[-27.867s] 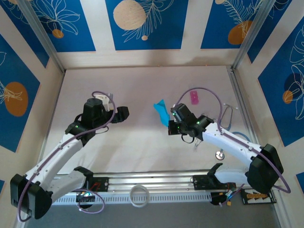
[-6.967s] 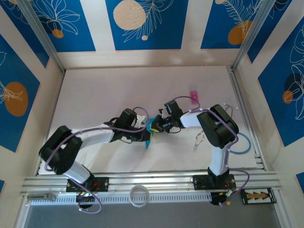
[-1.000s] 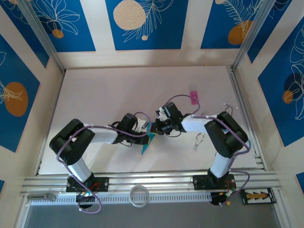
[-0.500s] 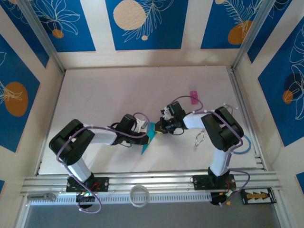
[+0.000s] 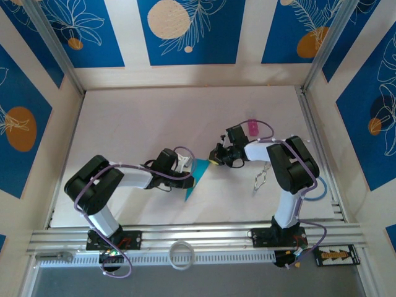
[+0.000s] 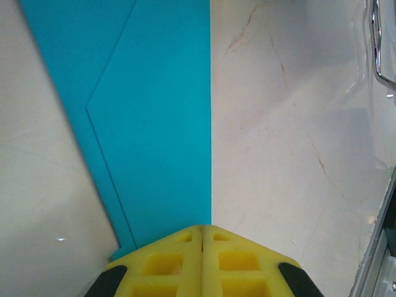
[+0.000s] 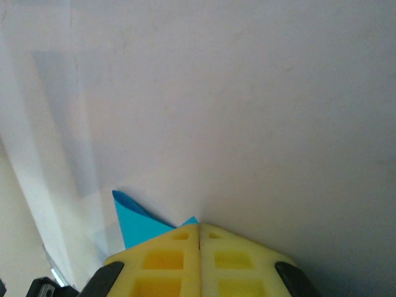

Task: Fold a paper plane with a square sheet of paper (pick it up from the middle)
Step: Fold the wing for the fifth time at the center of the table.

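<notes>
The square sheet of paper (image 5: pixel 195 177) is a folded cyan pointed shape lying flat mid-table, its tip toward the near edge. In the left wrist view the paper (image 6: pixel 154 124) shows a long diagonal crease and a straight right edge. My left gripper (image 5: pixel 189 172) is shut, and its yellow fingertips (image 6: pixel 185 238) rest on the paper's near end. My right gripper (image 5: pixel 216 156) is shut too and sits on the bare table just right of the sheet. A slightly raised paper corner (image 7: pixel 139 226) pokes out left of the right gripper (image 7: pixel 199 226).
A small pink object (image 5: pixel 252 126) lies behind the right arm. A metal hook (image 5: pixel 260 179) lies right of centre, and a metal loop (image 6: pixel 378 49) shows at the table's side. A white ring (image 5: pixel 180 255) sits on the front rail. Blue leaf-patterned panels wall the table.
The right gripper has slid off the paper toward the right and back, staying shut. The left gripper has held its place on the paper, which now lies flatter.
</notes>
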You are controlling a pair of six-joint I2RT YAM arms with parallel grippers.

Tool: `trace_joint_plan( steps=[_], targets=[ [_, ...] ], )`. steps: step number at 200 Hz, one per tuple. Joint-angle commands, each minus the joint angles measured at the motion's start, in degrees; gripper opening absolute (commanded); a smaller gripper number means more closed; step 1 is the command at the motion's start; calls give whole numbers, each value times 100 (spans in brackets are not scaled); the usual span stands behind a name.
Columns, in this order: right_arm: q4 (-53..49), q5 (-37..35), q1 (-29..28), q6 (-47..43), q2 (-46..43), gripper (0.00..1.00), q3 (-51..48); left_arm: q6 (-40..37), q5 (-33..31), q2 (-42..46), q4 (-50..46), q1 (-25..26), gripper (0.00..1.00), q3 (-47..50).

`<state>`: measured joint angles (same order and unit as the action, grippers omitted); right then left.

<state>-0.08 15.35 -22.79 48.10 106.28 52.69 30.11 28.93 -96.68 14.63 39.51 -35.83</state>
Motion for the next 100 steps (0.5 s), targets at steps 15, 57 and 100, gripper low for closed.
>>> trace_joint_plan(
  steps=[15,57,100],
  targets=[
    [-629,-1191,164,-128,-437,7,29,51,-289,-275,-1048,-9,0,279],
    [-338,-871,-42,-196,-1188,8,-276,103,-308,-213,-1039,-4,0,266],
    [172,-210,-596,-165,-865,7,-398,148,-322,-177,-1046,-4,0,203]
  ],
)
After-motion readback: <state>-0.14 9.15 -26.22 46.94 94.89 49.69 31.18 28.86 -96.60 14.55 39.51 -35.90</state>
